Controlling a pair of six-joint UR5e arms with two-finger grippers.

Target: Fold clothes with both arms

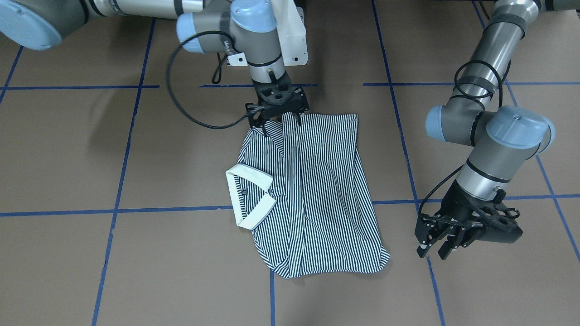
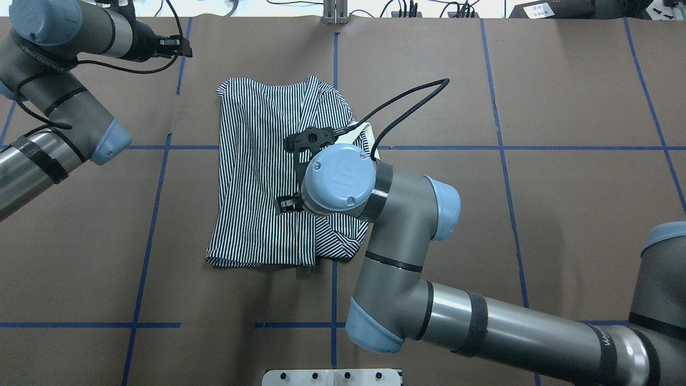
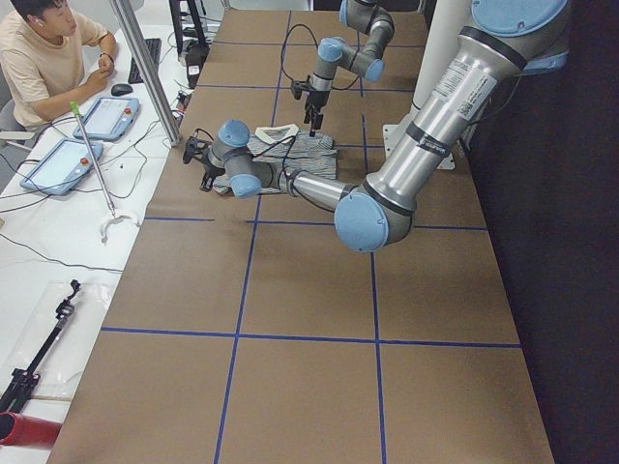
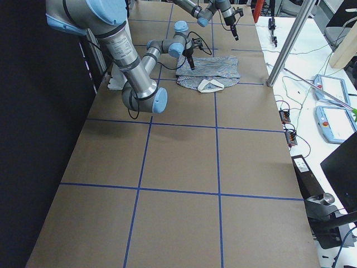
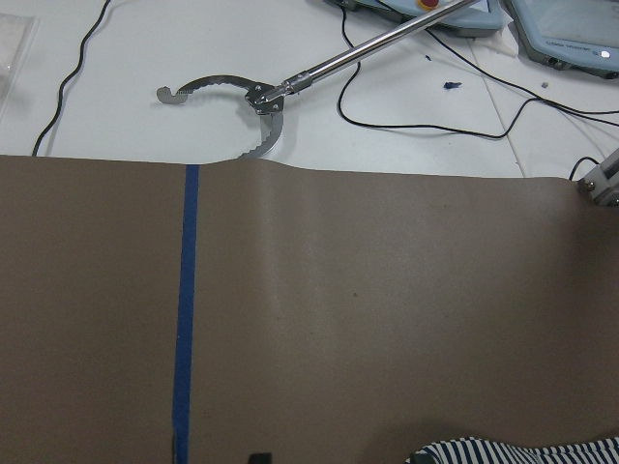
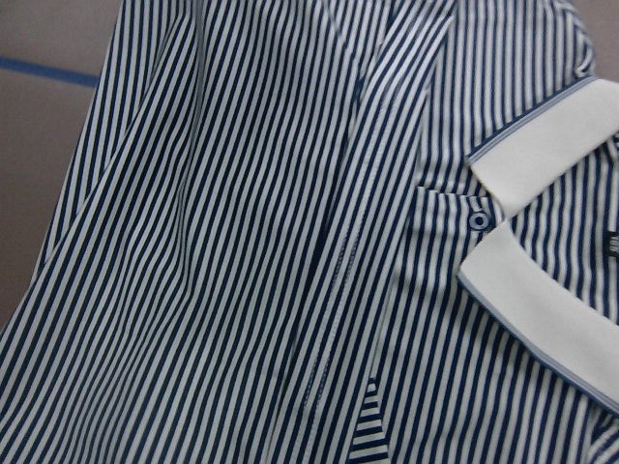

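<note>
The striped polo shirt [image 1: 317, 190] lies flat on the brown table with both sides folded inward, and its cream collar [image 1: 251, 192] points to the robot's right. It also shows in the overhead view [image 2: 257, 177]. My right gripper [image 1: 276, 120] points down at the shirt's near edge beside a folded sleeve, and its fingers look spread and open. The right wrist view shows flat cloth [image 6: 242, 242], the collar [image 6: 542, 280], a button and some table with blue tape. My left gripper [image 1: 434, 250] is open and empty, off the shirt's far hem corner [image 5: 522, 451]; it also shows in the overhead view [image 2: 185, 47].
The white pedestal base [image 1: 294, 40] stands just behind the right gripper. Blue tape lines [image 1: 172, 209] grid the table. Past the far edge lie a metal reach-grabber tool [image 5: 261, 97] and cables. An operator [image 3: 48, 48] sits at a side desk with tablets.
</note>
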